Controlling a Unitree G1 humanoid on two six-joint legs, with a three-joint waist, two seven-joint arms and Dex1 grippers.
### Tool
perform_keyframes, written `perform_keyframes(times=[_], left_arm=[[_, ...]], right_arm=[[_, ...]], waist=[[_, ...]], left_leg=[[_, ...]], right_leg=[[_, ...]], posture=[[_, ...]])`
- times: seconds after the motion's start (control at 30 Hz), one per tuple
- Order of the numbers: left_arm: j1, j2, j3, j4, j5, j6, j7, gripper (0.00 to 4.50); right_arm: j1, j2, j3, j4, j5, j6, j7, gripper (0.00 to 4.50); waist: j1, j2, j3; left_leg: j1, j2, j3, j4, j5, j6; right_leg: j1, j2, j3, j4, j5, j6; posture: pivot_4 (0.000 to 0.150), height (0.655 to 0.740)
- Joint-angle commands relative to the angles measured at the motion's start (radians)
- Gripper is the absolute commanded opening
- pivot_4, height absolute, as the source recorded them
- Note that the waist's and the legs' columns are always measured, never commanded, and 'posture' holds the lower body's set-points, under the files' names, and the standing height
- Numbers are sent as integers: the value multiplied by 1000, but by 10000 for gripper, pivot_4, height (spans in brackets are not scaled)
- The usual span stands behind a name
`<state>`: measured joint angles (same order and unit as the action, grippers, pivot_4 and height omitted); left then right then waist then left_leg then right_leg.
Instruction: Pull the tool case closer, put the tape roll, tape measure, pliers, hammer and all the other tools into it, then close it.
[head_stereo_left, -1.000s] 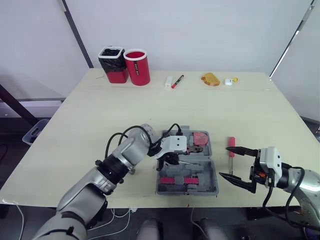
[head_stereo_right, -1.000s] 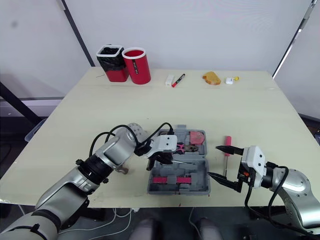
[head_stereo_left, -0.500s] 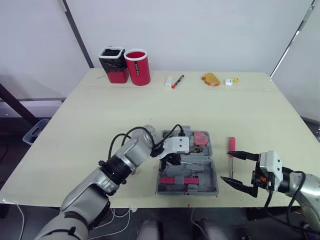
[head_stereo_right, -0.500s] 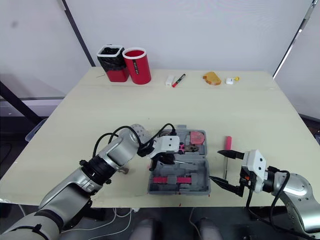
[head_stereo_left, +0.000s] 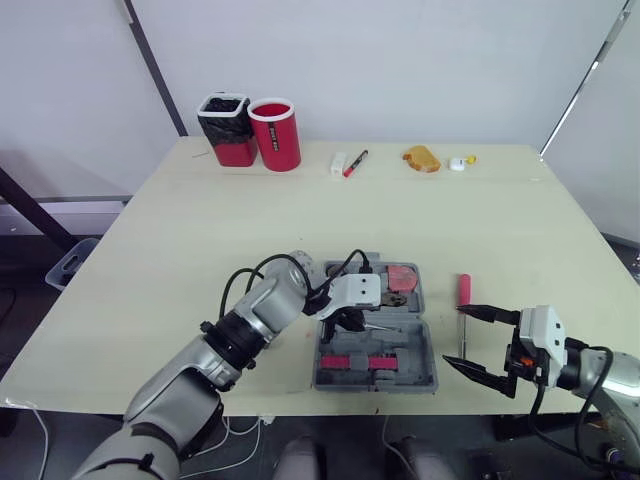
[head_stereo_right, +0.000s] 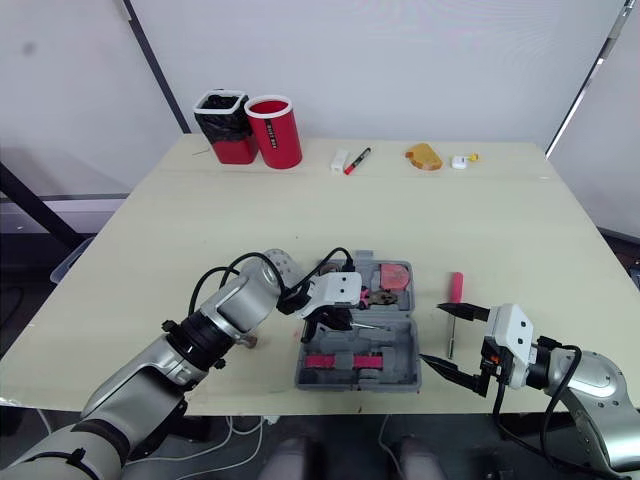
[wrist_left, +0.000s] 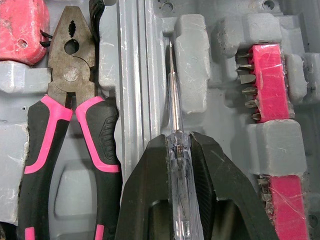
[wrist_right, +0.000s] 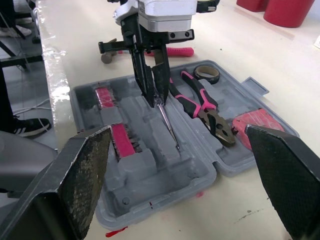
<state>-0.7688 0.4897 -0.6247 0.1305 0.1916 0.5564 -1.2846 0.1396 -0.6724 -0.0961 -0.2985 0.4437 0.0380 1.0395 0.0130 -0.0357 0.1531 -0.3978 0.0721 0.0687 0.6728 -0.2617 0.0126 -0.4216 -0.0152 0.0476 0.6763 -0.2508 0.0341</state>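
Pale wooden table (head_stereo_left: 180, 230) fills the frame against a white wall. At the upper left of the table stand a black bin (head_stereo_left: 226, 128) and, touching its right side, a red cup (head_stereo_left: 275, 133).

At lower centre lies the open grey tool case (head_stereo_left: 425, 372). The left gripper (head_stereo_left: 350, 320) reaches in from the left and hangs over the middle of the case. Its fingers are clenched on a clear-handled screwdriver (wrist_left: 182, 200), whose thin shaft lies along a moulded slot.

Just beside that slot, pink-and-black pliers (wrist_left: 71, 82) rest in their own recess. A red tape measure (head_stereo_left: 402, 276) sits in the case's upper right corner, and a tape roll (wrist_right: 206, 74) lies near the plier handles. Red bit holders (wrist_left: 267, 80) occupy the near half (the part towards the bottom of the frame).

A red-handled screwdriver (head_stereo_left: 463, 290) lies on the table just right of the case. At the lower right, the right gripper (head_stereo_left: 455, 336) hovers with fingers spread wide, grasping nothing.
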Motion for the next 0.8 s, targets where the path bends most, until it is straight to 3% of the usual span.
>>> perform_keyframes(times=[0.03, 0.47, 0.8], left_arm=[[13, 7, 0, -22, -10, -17, -11, 19412], [-5, 15, 31, -46, -32, -29, -6, 19412], [-31, 41, 172, 5, -161, -158, -36, 19412]], right_arm=[[-12, 1, -16, -30, 5, -16, -7, 45000], [-26, 6, -9, -23, 2, -15, -7, 45000], [-31, 13, -5, -9, 0, -24, 0, 45000]], waist=[[0, 0, 0], [0, 0, 0], [-1, 0, 0]], left_leg=[[0, 0, 0, 0, 0, 0], [0, 0, 0, 1, 0, 0], [0, 0, 0, 1, 0, 0]], right_leg=[[0, 0, 0, 0, 0, 0], [0, 0, 0, 1, 0, 0], [0, 0, 0, 1, 0, 0]], posture=[[1500, 7400], [1500, 7400], [1500, 7400]])
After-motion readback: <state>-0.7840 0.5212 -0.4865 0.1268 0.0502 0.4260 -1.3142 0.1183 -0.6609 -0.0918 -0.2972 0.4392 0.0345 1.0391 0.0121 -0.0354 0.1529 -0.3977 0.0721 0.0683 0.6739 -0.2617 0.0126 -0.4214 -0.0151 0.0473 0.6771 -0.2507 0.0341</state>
